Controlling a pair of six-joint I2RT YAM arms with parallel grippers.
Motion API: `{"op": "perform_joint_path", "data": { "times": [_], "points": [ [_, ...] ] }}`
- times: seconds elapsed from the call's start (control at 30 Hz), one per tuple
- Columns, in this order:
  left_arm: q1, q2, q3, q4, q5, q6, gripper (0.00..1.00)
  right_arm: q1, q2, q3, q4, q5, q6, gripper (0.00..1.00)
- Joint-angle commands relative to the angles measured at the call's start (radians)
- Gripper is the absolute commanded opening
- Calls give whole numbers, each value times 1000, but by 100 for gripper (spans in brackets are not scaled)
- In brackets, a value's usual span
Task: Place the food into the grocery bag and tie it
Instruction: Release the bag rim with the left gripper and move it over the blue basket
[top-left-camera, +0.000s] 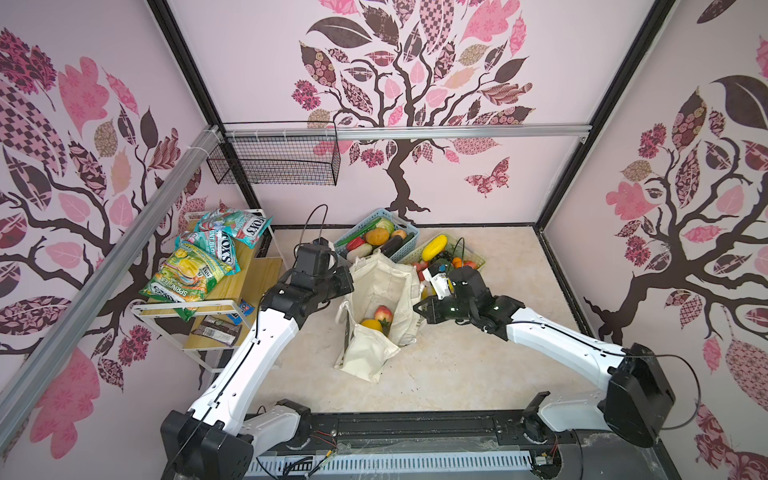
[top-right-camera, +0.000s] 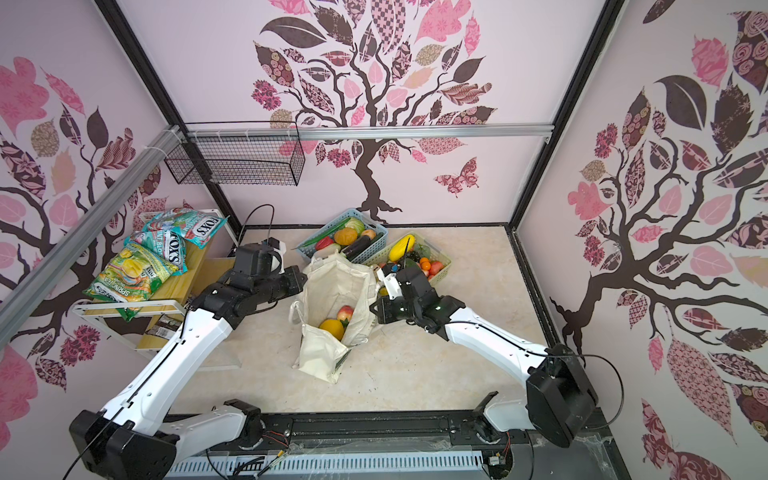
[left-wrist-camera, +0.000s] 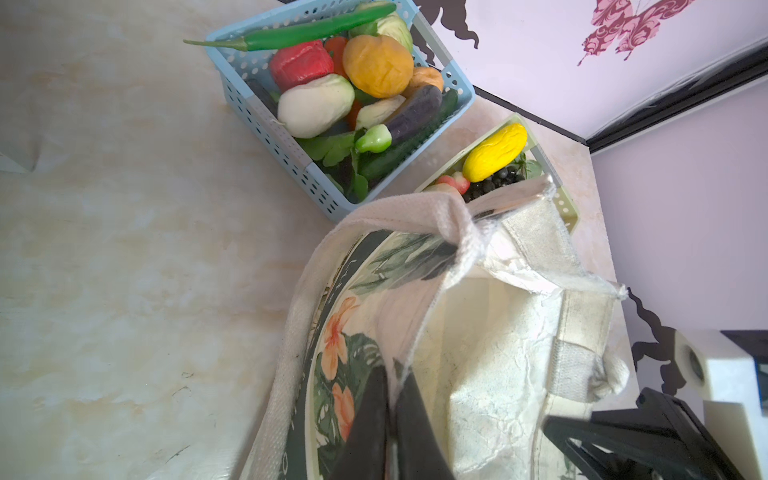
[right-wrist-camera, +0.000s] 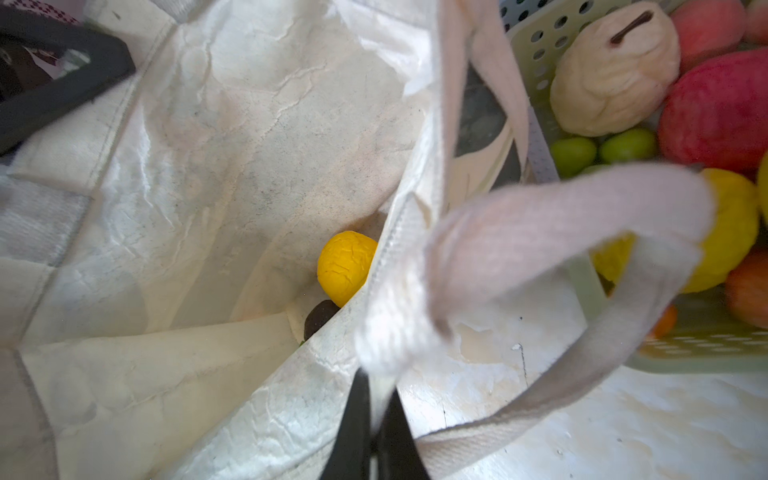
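The cream grocery bag (top-left-camera: 386, 282) (top-right-camera: 332, 286) stands open on the floor between both arms. Inside lie a yellow-orange fruit (top-left-camera: 371, 325) (right-wrist-camera: 345, 266) and a red-peach apple (top-left-camera: 383, 313). More food fills a light blue basket (top-left-camera: 409, 228) (left-wrist-camera: 266, 120) and a pale green basket (top-left-camera: 478, 259) (right-wrist-camera: 536, 50) behind the bag. My left gripper (left-wrist-camera: 390, 370) (top-left-camera: 350, 286) is shut on the bag's printed left rim. At the opposite rim my right gripper (right-wrist-camera: 376, 382) (top-left-camera: 417, 309) is shut on the fabric beside a strap (right-wrist-camera: 561, 208), which loops out toward the green basket.
A wooden shelf rack (top-left-camera: 249, 286) with green and teal snack packets (top-left-camera: 195, 266) stands at the left wall. A black wire basket (top-left-camera: 274, 160) hangs on the back rail. Bare marbled floor (top-left-camera: 478, 365) lies in front of and to the right of the bag.
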Motion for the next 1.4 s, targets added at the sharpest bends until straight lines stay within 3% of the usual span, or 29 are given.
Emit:
{"op": "perform_joint_path", "data": {
  "times": [0.0,0.2,0.27,0.57,0.8,1.2,1.37],
  "points": [
    [-43,29,47,7,-43,12,18,-84,-89,-35,-68,-60,-25,0],
    [-61,77,107,8,-72,13,54,-193,-116,-91,-102,-74,-62,0],
    [-60,94,144,-6,-97,29,60,-193,-111,-92,-112,-61,-76,0],
    [50,213,275,-14,-183,80,64,-194,-124,-119,-120,3,-81,0],
    [82,409,401,-1,-283,238,68,-194,-142,-127,-124,30,-70,0],
    [94,750,632,-13,-207,524,71,-194,-145,-97,-184,51,-70,0],
    [105,870,704,-28,-156,586,74,-194,-144,-83,-207,48,-75,0]
  ]
}}
